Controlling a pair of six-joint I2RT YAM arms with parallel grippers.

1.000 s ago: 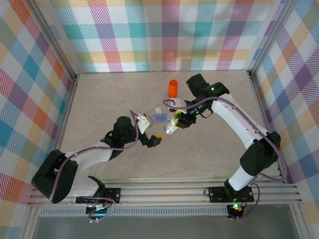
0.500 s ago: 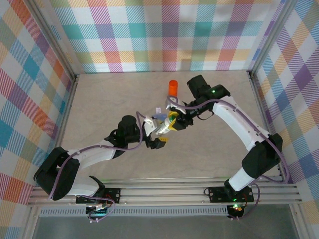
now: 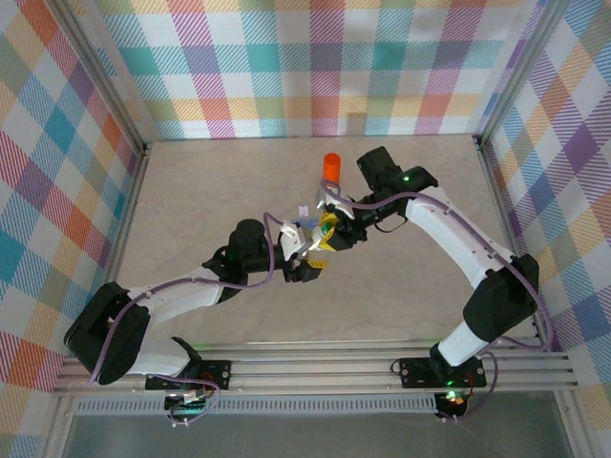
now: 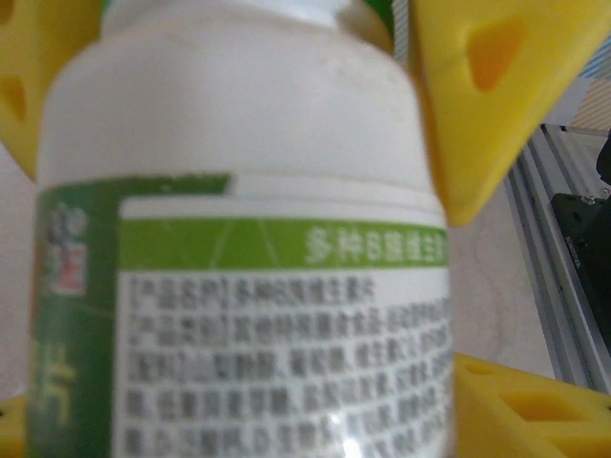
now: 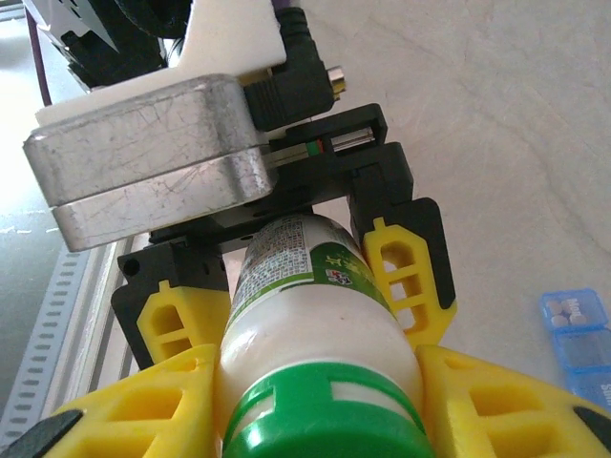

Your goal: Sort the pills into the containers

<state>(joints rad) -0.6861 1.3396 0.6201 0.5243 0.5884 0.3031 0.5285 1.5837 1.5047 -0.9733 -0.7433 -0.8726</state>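
Bottle (image 5: 305, 315): white, green cap, over middle of worktop (image 5: 496, 114).
Right gripper (image 5: 320, 405): clamped on bottle below cap.
Left gripper (image 5: 296, 286): fingers (image 5: 410, 277) flank bottle's label; grip unclear.
Pill box (image 5: 578, 334): nearby.

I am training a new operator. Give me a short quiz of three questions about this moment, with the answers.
1. True or false: a gripper holds the orange bottle.
2. The right gripper holds the white bottle near its cap. The cap's colour: A red, B green, C black?
3. Fill in: the pill box is pale ____.
Key: 1 false; 2 B; 3 blue.
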